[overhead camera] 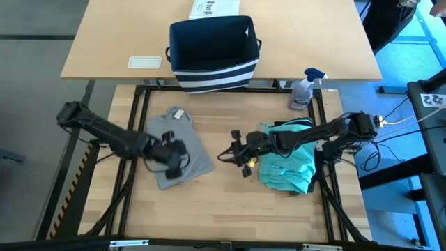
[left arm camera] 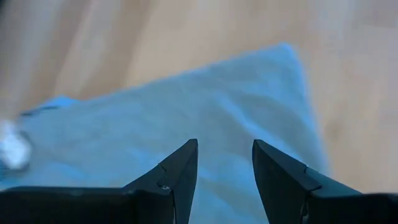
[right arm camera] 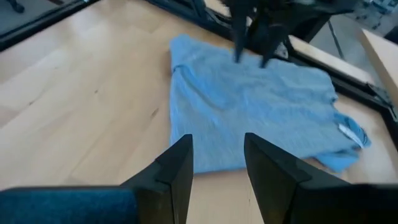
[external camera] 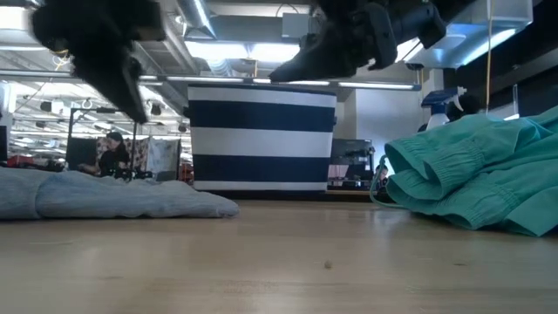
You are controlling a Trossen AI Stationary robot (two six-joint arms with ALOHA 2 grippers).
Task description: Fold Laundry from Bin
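high view: the grey t-shirt lies folded at centre left, the teal piece bunched at centre right, not yet folded. the bin at top centre looks empty; a spray bottle stands aside. wrist views: the left gripper and the right gripper stand partly open, holding nothing.

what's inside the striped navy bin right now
In the high view the bin shows only its dark inner walls and floor, with no garment visible. Its near inner wall is hidden by the rim, so anything lying flat against it cannot be seen.
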